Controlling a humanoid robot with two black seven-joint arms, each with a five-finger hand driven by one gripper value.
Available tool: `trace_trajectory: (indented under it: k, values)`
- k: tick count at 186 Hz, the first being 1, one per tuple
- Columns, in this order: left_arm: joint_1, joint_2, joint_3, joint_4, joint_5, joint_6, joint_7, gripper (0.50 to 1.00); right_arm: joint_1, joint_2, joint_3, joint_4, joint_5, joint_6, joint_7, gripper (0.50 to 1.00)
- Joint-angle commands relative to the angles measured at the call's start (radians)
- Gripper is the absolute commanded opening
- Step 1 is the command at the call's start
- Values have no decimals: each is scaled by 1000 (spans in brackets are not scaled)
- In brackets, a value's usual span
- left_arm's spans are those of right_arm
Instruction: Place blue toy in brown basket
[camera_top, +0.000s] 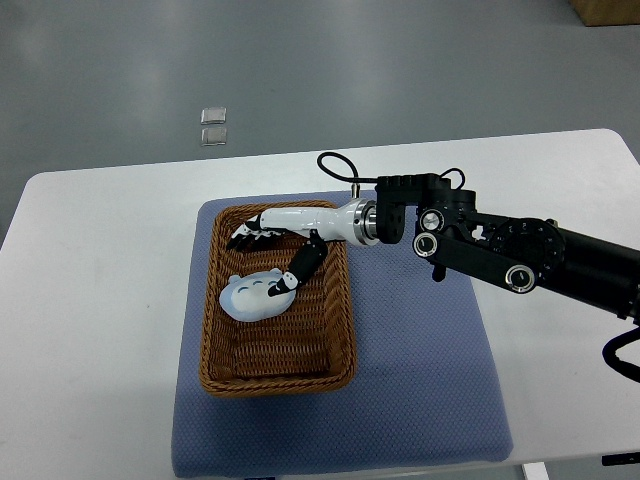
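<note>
On the far left there's just the bare white table (90, 300), which runs right across the shot, with grey floor behind it. Two small clear square things (213, 126) sit on that floor beyond the table's back edge (too small to tell what they are).

Moving in, a blue-grey mat (420, 400) lies on the table, and the brown basket (215, 340) sits on the mat's left half, its long side running away from the camera. The blue toy (250, 296) is inside the basket, lying on the woven bottom about halfway along, close to the left wall. It's a pale blue, rounded, plush-looking thing with a little face on it.

The right hand (275, 248) reaches into the basket from the right, over the far right rim. Its white palm is above the basket's back end, the dark fingers (245, 235) pointing left and loosely spread near the back-left corner, not wrapped around anything. The thumb (298, 270) angles down toward the toy, and its tip sits right at the toy's right edge, touching or just about (hard to call from this angle). So the hand is relaxed and holding nothing.

Further right, the black forearm with its silver wrist ring and looped cable stretches off to the right edge of the picture, above the mat and table.
</note>
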Motion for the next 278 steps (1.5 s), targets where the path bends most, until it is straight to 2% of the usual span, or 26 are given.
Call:
trace_trajectory:
  k: [1,29,84,115,153,182,197,218,254,278]
  values:
    - [0,0,0,0,0,0,0,1000,-4,0,63,-2,5,-6,2,903]
    - [0,0,0,0,0,0,0,1000,-36,3,165,-20,11,-35,4,903]
    - [0,0,0,0,0,0,0,1000,-142,17,433,-129,42,-77,4,903]
    - [0,0,0,-1,0,0,0,1000,-156,47,577,-238,155,-158,7,903]
    - [0,0,0,-1,0,0,0,1000,-156,67,594,-350,319,-255,12,903]
    - [0,0,0,-1,0,0,0,1000,-153,90,594,-459,471,-289,58,903]
    - [0,0,0,-1,0,0,0,1000,-153,93,596,-476,566,-289,67,903]
    - [0,0,0,-1,0,0,0,1000,-156,92,594,-492,684,-284,133,903]
    - [0,0,0,-1,0,0,0,1000,-159,95,605,-555,734,-292,202,903]
    - [0,0,0,-1,0,0,0,1000,-160,96,602,-598,734,-338,243,903]
